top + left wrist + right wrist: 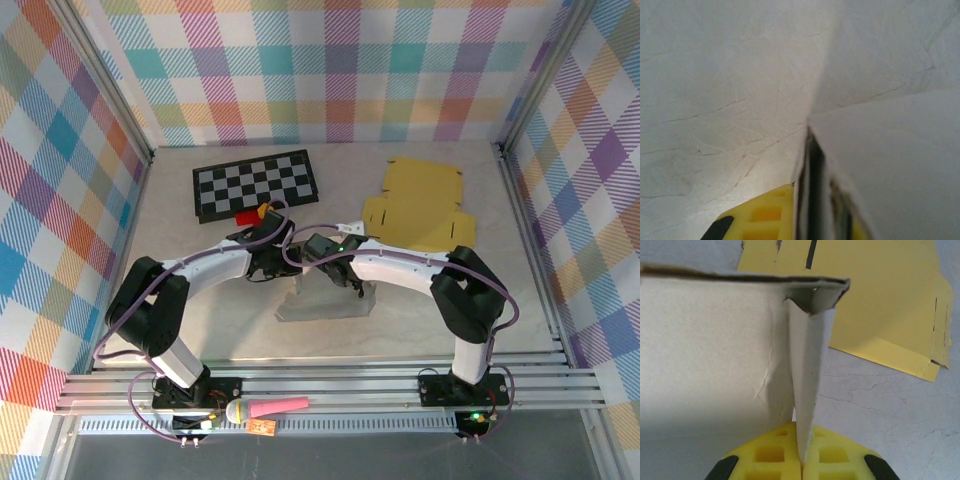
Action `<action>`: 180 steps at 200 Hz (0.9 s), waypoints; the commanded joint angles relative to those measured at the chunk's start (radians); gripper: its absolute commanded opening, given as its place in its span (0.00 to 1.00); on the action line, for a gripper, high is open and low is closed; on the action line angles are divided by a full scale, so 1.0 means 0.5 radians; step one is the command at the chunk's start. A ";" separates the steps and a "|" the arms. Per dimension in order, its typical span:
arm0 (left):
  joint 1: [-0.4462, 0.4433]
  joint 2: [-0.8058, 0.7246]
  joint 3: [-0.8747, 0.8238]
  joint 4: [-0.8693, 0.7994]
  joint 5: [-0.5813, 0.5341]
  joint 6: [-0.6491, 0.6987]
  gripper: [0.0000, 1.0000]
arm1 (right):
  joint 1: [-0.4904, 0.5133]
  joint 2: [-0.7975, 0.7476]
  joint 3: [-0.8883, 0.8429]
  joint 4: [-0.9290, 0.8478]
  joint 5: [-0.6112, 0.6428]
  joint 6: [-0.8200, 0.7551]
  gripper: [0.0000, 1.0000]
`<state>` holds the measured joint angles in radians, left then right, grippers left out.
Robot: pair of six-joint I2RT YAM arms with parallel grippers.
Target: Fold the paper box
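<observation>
The white cardboard paper box lies mid-table. The right gripper is pinched tight on the box's upright flap. The left gripper, at the box's left side, is clamped on a panel edge.

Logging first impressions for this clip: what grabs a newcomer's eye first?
Mid-table, the left claw and right claw each pinch the white paper box. Behind them lie a flat yellow cardboard blank at back right and a checkerboard mat at back left.
</observation>
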<state>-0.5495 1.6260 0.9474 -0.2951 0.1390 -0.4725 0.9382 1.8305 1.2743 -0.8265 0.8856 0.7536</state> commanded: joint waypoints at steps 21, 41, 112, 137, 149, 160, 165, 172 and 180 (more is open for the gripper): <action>-0.040 0.035 -0.086 0.119 -0.290 -0.087 0.05 | 0.007 -0.062 -0.057 -0.026 0.017 0.067 0.00; -0.068 0.060 -0.053 0.052 -0.387 -0.070 0.01 | 0.009 -0.065 -0.054 -0.032 0.017 0.079 0.00; -0.320 0.164 0.062 -0.289 -0.993 -0.325 0.00 | 0.010 -0.081 -0.082 0.052 -0.083 0.043 0.00; -0.395 0.212 0.110 -0.356 -1.118 -0.385 0.00 | 0.010 -0.084 -0.088 0.084 -0.115 0.013 0.00; -0.418 0.226 0.130 -0.371 -1.151 -0.388 0.00 | 0.008 -0.090 -0.092 0.092 -0.130 0.012 0.00; -0.427 0.230 0.135 -0.374 -1.164 -0.392 0.00 | 0.009 -0.093 -0.102 0.103 -0.142 0.005 0.00; -0.428 0.229 0.137 -0.376 -1.165 -0.391 0.00 | 0.007 -0.093 -0.102 0.104 -0.144 0.005 0.00; -0.426 0.228 0.139 -0.372 -1.155 -0.377 0.00 | 0.006 -0.092 -0.107 0.107 -0.150 0.002 0.00; -0.428 0.222 0.131 -0.346 -1.129 -0.338 0.00 | 0.007 -0.093 -0.112 0.112 -0.151 -0.001 0.00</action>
<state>-0.7193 1.6878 1.0309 -0.3706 -0.2829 -0.6296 0.9356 1.7939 1.2201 -0.7525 0.8169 0.7742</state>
